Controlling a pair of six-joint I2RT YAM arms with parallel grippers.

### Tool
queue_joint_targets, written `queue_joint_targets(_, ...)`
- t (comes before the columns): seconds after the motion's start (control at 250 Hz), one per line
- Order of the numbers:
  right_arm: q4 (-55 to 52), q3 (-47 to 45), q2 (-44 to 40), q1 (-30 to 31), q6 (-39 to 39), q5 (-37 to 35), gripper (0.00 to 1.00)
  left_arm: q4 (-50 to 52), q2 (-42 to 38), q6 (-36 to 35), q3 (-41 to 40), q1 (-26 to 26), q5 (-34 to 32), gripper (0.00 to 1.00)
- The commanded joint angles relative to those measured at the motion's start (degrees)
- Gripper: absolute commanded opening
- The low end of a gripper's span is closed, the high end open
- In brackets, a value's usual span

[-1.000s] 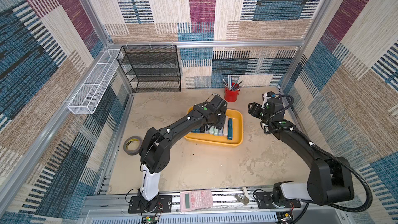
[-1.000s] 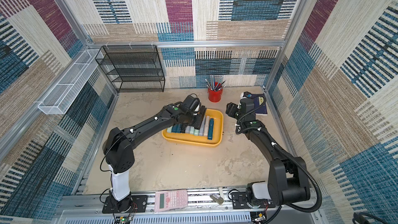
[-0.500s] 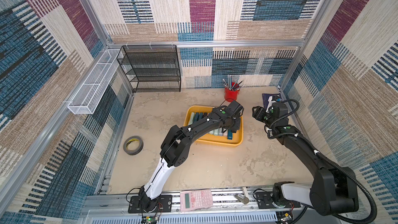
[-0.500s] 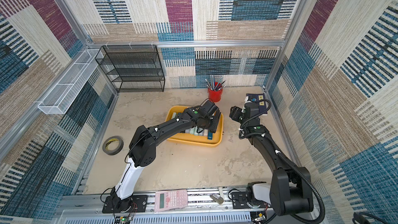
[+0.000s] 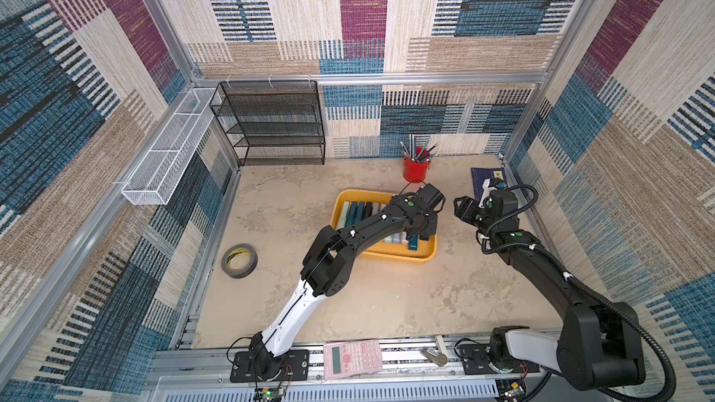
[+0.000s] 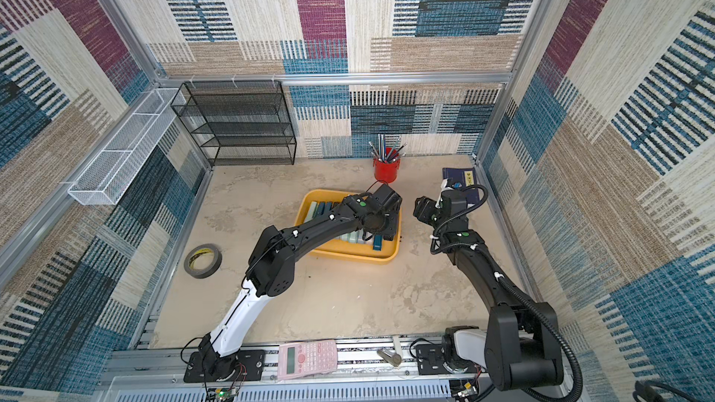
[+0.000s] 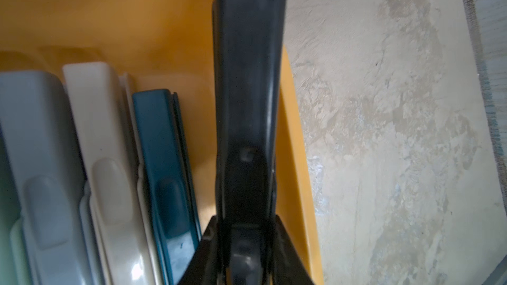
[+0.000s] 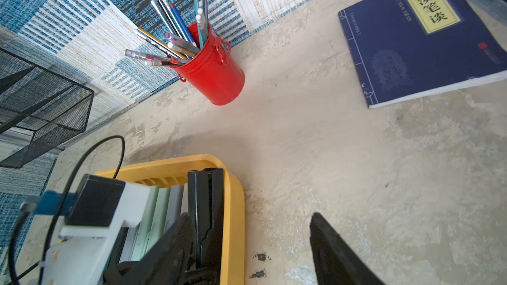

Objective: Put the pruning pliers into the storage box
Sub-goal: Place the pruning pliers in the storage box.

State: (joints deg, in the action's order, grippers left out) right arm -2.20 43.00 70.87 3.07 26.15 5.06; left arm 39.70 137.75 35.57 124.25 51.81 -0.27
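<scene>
The yellow-orange storage box lies mid-table with a row of teal, grey, whitish and mint pruning pliers inside. My left gripper hangs over the box's right end, shut on a black pruning pliers. That piece lies along the right wall, beside a teal one. Whether it touches the box floor I cannot tell. My right gripper is open and holds nothing, just right of the box above the table.
A red pen cup stands behind the box. A dark blue book lies at the back right. A tape roll lies at the left. A black mesh rack and a white wire basket line the back left. A pink calculator sits on the front rail.
My left arm has swung right across the box with the black pliers, from its middle to its right end, uncovering the tape roll. My right arm drew back slightly to the right.
</scene>
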Motion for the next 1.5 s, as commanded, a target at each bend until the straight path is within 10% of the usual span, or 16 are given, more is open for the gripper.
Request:
queue_joint_targets(0.0, 2.35, -0.46, -0.25, -0.17, 0.52, 0.91, 0.7, 1.95, 0.92, 1.39, 1.15, 0.09, 0.09, 0.14)
queue_joint_targets(1.496, 5.18, -3.01, 0.33, -0.44, 1.81, 3.02, 0.69, -0.2, -1.04, 3.98, -5.09, 0.82, -3.86, 0.24)
